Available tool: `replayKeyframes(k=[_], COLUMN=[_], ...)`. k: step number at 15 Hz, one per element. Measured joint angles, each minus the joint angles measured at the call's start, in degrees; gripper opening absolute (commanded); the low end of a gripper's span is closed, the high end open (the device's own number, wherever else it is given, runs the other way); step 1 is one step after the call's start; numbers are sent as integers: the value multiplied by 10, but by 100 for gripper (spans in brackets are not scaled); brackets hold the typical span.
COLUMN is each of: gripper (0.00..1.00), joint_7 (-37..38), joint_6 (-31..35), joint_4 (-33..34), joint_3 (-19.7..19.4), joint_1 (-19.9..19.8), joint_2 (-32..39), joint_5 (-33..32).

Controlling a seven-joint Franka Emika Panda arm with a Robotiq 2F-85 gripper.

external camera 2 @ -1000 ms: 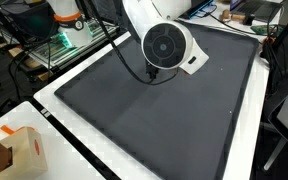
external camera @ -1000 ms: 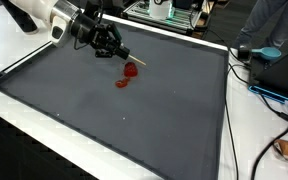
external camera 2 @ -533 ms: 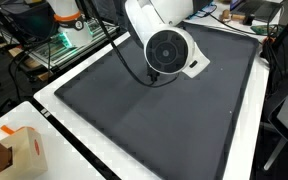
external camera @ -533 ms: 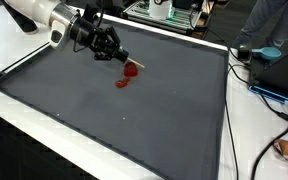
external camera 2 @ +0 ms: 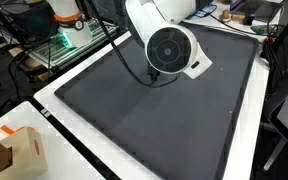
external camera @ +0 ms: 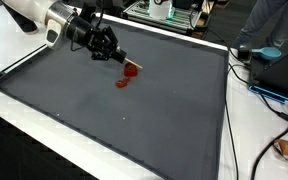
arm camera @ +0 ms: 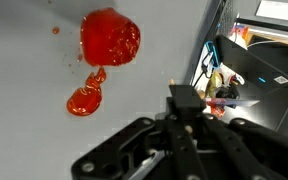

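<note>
A dark grey mat [external camera: 134, 120] covers the table. On it lie a round red blob [external camera: 131, 71] and a flatter red smear [external camera: 123, 82]. In the wrist view the red blob [arm camera: 111, 38] sits at the top, with the smear [arm camera: 84, 100] below it to the left. My gripper [external camera: 117, 56] hangs just above the mat at its far left, beside the blob, with its jaws together on a thin pale stick [external camera: 136, 66] that reaches over the blob. My gripper [arm camera: 184, 100] rises from the bottom of the wrist view. In an exterior view the arm's round wrist [external camera 2: 170, 48] hides the gripper and the red marks.
Cables [external camera: 227, 100] run along the mat's right edge, near blue equipment [external camera: 281, 96]. A person in blue [external camera: 274, 25] stands at the far right. A cardboard box [external camera 2: 19, 150] stands near the white table border. Shelves and clutter lie beyond the mat.
The gripper has drawn back slightly to the left, still shut on the stick. The red marks have not moved.
</note>
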Motion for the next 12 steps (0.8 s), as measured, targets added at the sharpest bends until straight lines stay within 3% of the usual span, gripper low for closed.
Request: replayKeyframes(k=[7, 12], gripper=[3, 3], joint_7=[34, 73], joint_6=[0, 0], joint_4=[23, 37], joint_3=[-3, -6], joint_1=[2, 8], joint_2=[-3, -19], joint_5=[-9, -53])
